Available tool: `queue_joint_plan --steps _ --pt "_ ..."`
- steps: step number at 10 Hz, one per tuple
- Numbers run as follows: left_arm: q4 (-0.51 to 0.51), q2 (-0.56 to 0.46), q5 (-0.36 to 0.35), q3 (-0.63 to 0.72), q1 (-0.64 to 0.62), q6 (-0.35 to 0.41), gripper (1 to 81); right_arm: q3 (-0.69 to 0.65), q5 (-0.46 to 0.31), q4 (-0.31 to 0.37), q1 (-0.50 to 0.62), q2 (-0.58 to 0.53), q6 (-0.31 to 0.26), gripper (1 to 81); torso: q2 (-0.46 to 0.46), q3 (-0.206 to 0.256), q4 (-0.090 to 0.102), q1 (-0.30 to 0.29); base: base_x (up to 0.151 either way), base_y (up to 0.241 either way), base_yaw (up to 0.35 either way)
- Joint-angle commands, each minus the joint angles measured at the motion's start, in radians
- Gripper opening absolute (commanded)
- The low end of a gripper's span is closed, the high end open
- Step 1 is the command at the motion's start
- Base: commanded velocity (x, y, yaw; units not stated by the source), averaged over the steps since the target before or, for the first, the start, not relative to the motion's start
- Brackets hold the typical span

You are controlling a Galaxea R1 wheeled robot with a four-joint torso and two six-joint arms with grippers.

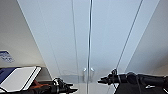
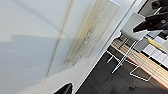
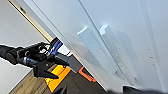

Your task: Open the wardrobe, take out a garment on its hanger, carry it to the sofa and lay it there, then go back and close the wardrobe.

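The white wardrobe [image 1: 100,37] stands right in front of me with both panelled doors shut. Its two small vertical handles [image 1: 88,72] sit side by side at the centre seam and appear large in the right wrist view as handles [image 3: 100,45]. My left gripper [image 1: 73,88] hangs low, left of the handles, open and holding nothing; the right wrist view also catches this left gripper [image 3: 58,70]. Just right of the handles and slightly below them, my right gripper [image 1: 100,81] points at the seam without touching it. The left wrist view shows that right gripper [image 2: 140,26] too.
A white flat panel [image 1: 18,77] and something blue [image 1: 3,72] lie low at the left. Orange objects [image 3: 56,75] rest on the dark floor by the wardrobe's foot. A white wire-legged chair [image 2: 130,32] stands to the wardrobe's right.
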Motion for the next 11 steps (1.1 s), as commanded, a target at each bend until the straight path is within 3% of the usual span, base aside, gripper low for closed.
queue_joint_plan --steps 1,6,11 --pt "0.005 0.011 0.001 0.000 -0.128 -0.010 81.1 -0.031 -0.005 -0.004 0.145 0.022 0.002 81.1 0.000 0.000 0.000 0.000 0.000 0.000 0.000" --pt "0.003 0.089 0.007 -0.100 -0.136 -0.013 81.1 -0.163 -0.018 0.016 0.203 0.094 0.004 81.1 0.000 0.000 0.000 0.000 0.000 0.000 0.000" --pt "0.002 0.138 0.012 -0.155 -0.157 -0.014 81.1 -0.191 -0.018 0.019 0.209 0.145 0.005 81.1 0.001 0.000 0.000 0.000 0.000 0.000 0.000"
